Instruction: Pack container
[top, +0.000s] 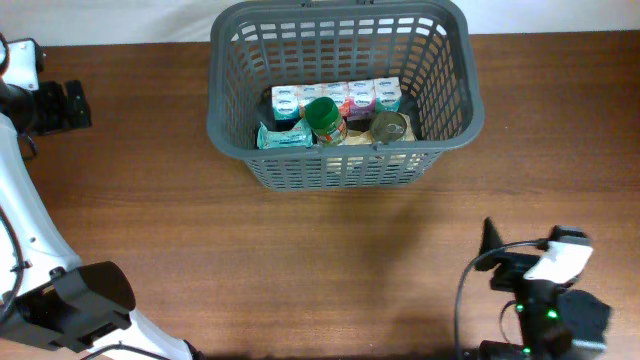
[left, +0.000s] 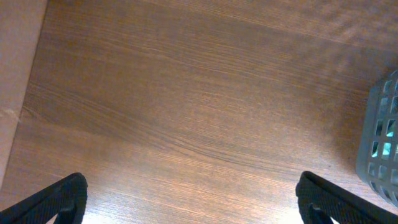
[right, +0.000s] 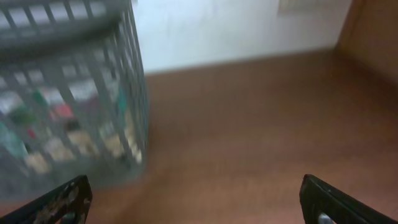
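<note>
Container (top: 340, 172) holds groceries (top: 335, 112), looks packed, so both arms sit clear: left gripper (left: 191, 202) spread, empty, container at its right; right gripper (right: 196, 202) spread, empty, container ahead-left

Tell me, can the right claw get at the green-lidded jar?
Probably, but only from above: the basket wall stands between the open right claw and the jar, while its top is uncovered.
</note>
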